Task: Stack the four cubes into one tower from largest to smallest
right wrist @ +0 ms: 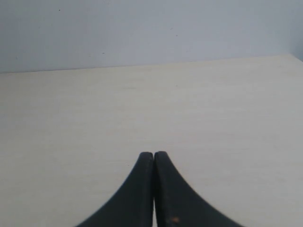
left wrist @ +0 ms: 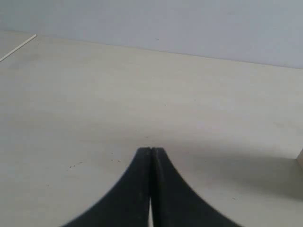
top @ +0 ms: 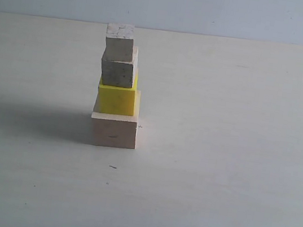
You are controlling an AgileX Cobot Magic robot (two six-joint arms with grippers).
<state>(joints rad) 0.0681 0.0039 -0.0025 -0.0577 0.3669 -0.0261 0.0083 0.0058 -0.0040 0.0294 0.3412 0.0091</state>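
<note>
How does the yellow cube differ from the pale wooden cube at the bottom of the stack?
Colour: the yellow cube is bright yellow, while the bottom wooden cube is pale bare wood.
Size: the yellow cube is smaller than the bottom wooden cube.
Place: the yellow cube sits on the bottom wooden cube, which rests directly on the table.
Both are plain cubes sitting level.

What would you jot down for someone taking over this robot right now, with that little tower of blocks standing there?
Grip: left fingers shut, empty; right fingers shut, empty; neither shows in the exterior view.
Things: on the table, large pale wooden cube at the bottom, yellow cube on it, then small grey cube, smallest cube on top.
Done: all four stacked, largest to smallest.
Left: nothing apparent; the upper cubes sit slightly askew, so avoid bumping.
</note>
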